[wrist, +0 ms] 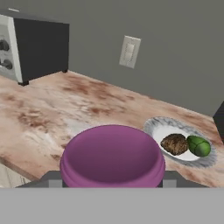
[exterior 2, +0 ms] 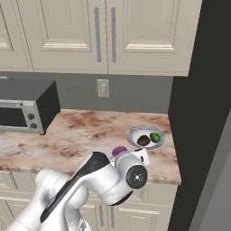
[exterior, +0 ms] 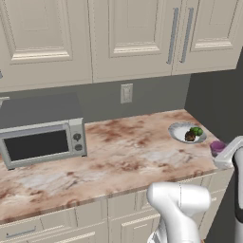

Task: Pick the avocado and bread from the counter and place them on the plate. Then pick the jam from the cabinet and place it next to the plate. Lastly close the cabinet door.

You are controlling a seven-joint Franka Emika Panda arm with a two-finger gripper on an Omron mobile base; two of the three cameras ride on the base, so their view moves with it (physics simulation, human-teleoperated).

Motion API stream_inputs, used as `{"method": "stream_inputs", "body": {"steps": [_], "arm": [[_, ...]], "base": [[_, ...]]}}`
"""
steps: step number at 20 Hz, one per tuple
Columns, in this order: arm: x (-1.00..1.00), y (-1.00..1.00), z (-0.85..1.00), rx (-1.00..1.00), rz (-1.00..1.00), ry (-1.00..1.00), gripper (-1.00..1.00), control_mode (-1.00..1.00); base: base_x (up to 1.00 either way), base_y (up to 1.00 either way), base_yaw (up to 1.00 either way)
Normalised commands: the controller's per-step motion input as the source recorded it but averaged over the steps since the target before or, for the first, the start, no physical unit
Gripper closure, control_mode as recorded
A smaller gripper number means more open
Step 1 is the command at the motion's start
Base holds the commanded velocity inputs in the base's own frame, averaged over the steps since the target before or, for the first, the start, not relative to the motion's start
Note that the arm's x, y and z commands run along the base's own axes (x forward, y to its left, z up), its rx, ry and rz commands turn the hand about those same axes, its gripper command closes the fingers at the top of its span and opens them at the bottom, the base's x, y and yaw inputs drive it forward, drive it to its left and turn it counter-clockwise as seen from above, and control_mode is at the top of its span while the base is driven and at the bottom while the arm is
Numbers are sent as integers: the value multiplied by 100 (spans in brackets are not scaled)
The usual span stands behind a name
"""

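Observation:
My gripper point(wrist: 112, 180) is shut on the jam point(wrist: 112, 154), a jar with a purple top that sits large between the finger tips. The jam point(exterior: 217, 148) point(exterior 2: 119, 150) hangs low over the counter point(exterior: 118, 152), near its front right corner and just in front of the plate point(exterior: 175, 129) point(exterior 2: 133, 134) point(wrist: 151, 127). On the plate lie the green avocado point(exterior: 196, 131) point(exterior 2: 155, 137) point(wrist: 199, 146) and the dark brown bread point(exterior: 190, 136) point(exterior 2: 143, 140) point(wrist: 174, 144), side by side. The cabinet doors point(exterior: 133, 38) point(exterior 2: 67, 31) above the counter stand flush and shut.
A grey toaster oven point(exterior: 42, 142) point(exterior 2: 22, 108) point(wrist: 26, 48) stands at the counter's left. A wall outlet point(exterior: 126, 93) point(exterior 2: 103, 88) is on the grey backsplash. A dark wall point(exterior: 213, 99) point(exterior 2: 194, 113) bounds the counter on the right, close to the plate.

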Motion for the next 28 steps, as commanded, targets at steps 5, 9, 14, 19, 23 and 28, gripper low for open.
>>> {"method": "stream_inputs", "body": {"steps": [5,9,14,19,23,28], "arm": [[0,-36,-11,0,7,0,100,-100],[7,-15,-11,0,5,0,100,-100],[28,0,-6,0,0,0,100,-100],[22,0,-9,0,0,0,100,-100],[14,-3,-13,0,0,0,100,-100],[16,0,-7,5,0,2,100,-100]], "base": [[0,0,0],[0,0,0],[0,0,0],[0,0,0],[0,0,0],[0,0,0]]}}
